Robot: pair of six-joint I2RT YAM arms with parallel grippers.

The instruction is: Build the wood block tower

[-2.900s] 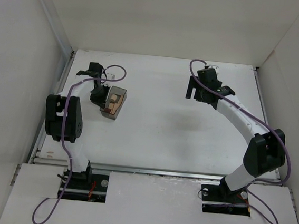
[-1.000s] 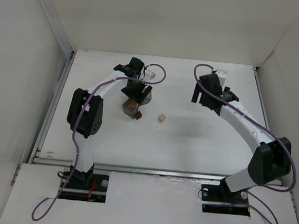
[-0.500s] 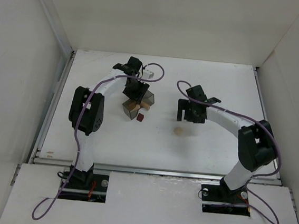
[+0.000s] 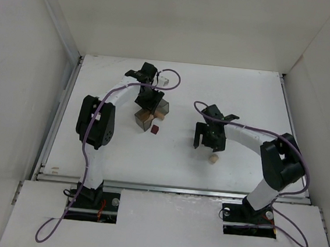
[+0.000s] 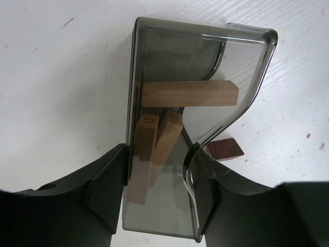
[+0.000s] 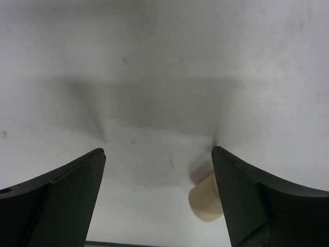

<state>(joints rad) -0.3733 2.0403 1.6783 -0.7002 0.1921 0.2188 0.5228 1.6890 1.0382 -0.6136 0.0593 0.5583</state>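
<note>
My left gripper (image 4: 148, 98) is shut on the grey see-through tray (image 4: 162, 107) and holds it tilted, its mouth facing up. In the left wrist view the tray (image 5: 205, 56) sits between my left gripper's (image 5: 160, 154) fingers. It holds a pale plank (image 5: 190, 94) lying crosswise and two pale uprights (image 5: 167, 135). A dark red-brown cube (image 4: 154, 129) lies on the table beside the tray (image 5: 224, 148). My right gripper (image 4: 207, 144) is open and low over the table. A small pale block (image 4: 213, 158) lies by its right finger (image 6: 205, 198), partly hidden behind it.
White walls enclose the table (image 4: 243, 96) on the left, back and right. A metal rail (image 4: 170, 188) runs along the near edge. Purple cables loop over both arms.
The right gripper has moved nearer, and the small pale block has shifted nearer and to the right. The left gripper, tray and red-brown cube have stayed put over the last half second.
</note>
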